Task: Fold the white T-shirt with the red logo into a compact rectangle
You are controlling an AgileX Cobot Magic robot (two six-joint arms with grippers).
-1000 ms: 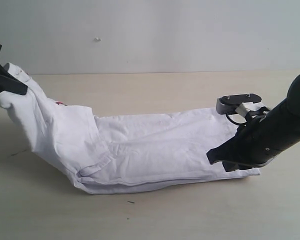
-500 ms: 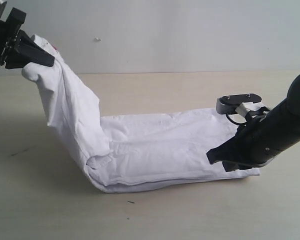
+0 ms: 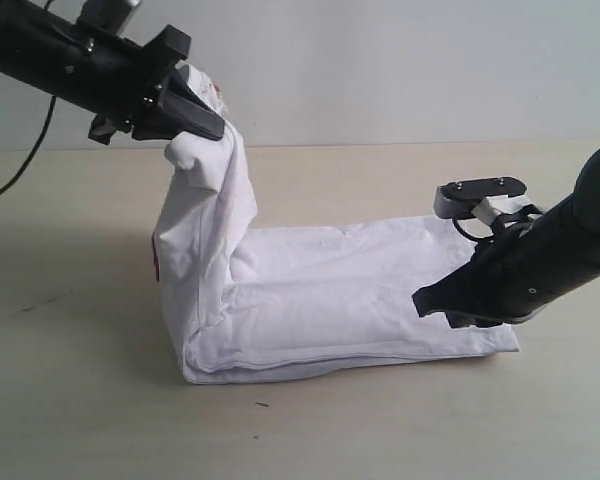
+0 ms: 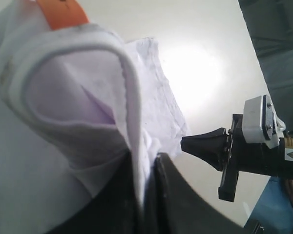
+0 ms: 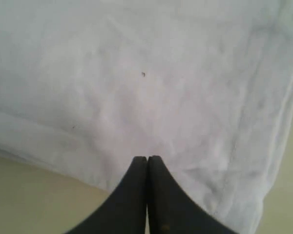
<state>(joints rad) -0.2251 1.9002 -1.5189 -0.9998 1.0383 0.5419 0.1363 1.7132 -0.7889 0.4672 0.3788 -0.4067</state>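
Observation:
The white T-shirt [image 3: 350, 290] lies on the table as a long folded strip. Its left end stands up, held high by my left gripper [image 3: 205, 120], which is shut on the fabric. In the left wrist view the ribbed collar [image 4: 63, 41] and the orange neck tag [image 4: 63, 12] hang beyond the pinching jaws of the left gripper [image 4: 147, 163]. Only a thin sliver of the red logo [image 3: 155, 252] shows at the raised part's left edge. My right gripper [image 3: 425, 303] is shut and empty, tip down at the shirt's right end; the shirt [image 5: 151, 73] fills its wrist view above the right gripper [image 5: 147, 159].
The beige table [image 3: 80, 400] runs out in front of and behind the shirt, with a pale wall at the back. A dark cable [image 3: 20, 170] hangs from the left arm. The right arm's forearm [image 3: 570, 250] leans in from the right edge.
My left gripper has carried the collar end up and to the right, so the raised part now stands steeper and the fold has shifted right. The right gripper stayed put.

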